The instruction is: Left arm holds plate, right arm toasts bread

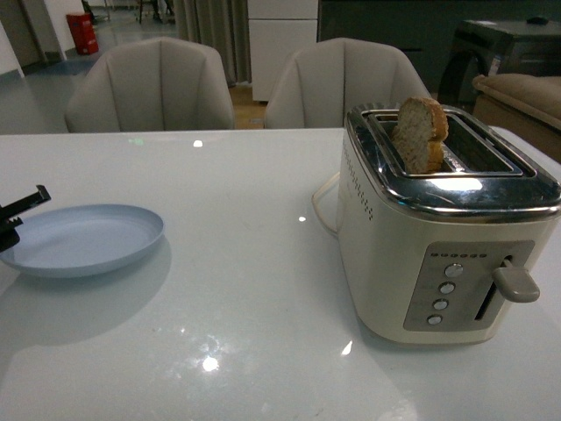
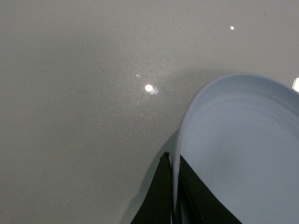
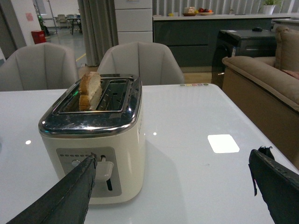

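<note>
The pale blue plate (image 1: pixel 83 237) is held just above the white table at the left of the front view. My left gripper (image 1: pixel 10 219) is shut on its left rim; only its black tip shows. In the left wrist view the black fingers (image 2: pixel 161 196) clamp the plate's edge (image 2: pixel 243 144). The bread (image 1: pixel 420 134) stands upright in the left slot of the cream toaster (image 1: pixel 443 224), about half of it above the slot. It also shows in the right wrist view (image 3: pixel 89 90). My right gripper (image 3: pixel 173 163) is open and empty, near the toaster's lever (image 3: pixel 106 169).
The toaster (image 3: pixel 93 140) has a chrome top, several round buttons and a raised side lever (image 1: pixel 515 282). Two grey chairs (image 1: pixel 149 88) stand behind the table. A beige sofa (image 3: pixel 266 79) lies past the table's right edge.
</note>
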{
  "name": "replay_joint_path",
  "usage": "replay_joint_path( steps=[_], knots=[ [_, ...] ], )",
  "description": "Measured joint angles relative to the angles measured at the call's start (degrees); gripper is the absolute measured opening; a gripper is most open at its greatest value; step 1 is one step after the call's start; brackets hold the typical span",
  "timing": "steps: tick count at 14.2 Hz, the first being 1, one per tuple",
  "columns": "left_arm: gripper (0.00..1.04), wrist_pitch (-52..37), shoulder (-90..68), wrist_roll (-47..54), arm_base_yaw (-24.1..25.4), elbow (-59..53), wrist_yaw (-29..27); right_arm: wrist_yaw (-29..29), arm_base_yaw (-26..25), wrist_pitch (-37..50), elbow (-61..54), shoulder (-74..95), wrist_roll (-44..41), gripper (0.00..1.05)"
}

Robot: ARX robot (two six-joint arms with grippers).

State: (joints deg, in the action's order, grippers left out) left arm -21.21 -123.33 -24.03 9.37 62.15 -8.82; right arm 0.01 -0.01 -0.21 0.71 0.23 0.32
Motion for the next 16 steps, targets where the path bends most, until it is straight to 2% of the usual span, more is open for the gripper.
replay_joint_path(
  steps=[4,7,11,16],
  knots=[
    [0.03,-0.13,-1.75,0.70,0.22,0.00,-0.59,0.00,0.00,0.00,0.00,0.00,0.00,0.98],
    [0.03,1.09,-2.69,4.52,-0.61,0.35,-1.40,0.00,0.00,0.00,0.00,0.00,0.00,0.98],
    [0.03,-1.62,-2.73,11.26,-1.79,-0.52,-4.00,0.00,0.00,0.00,0.00,0.00,0.00,0.98],
    [0.55,1.31,-2.51,17.68,-1.88,-1.53,-4.98,0.00,0.00,0.00,0.00,0.00,0.00,0.98]
  ],
)
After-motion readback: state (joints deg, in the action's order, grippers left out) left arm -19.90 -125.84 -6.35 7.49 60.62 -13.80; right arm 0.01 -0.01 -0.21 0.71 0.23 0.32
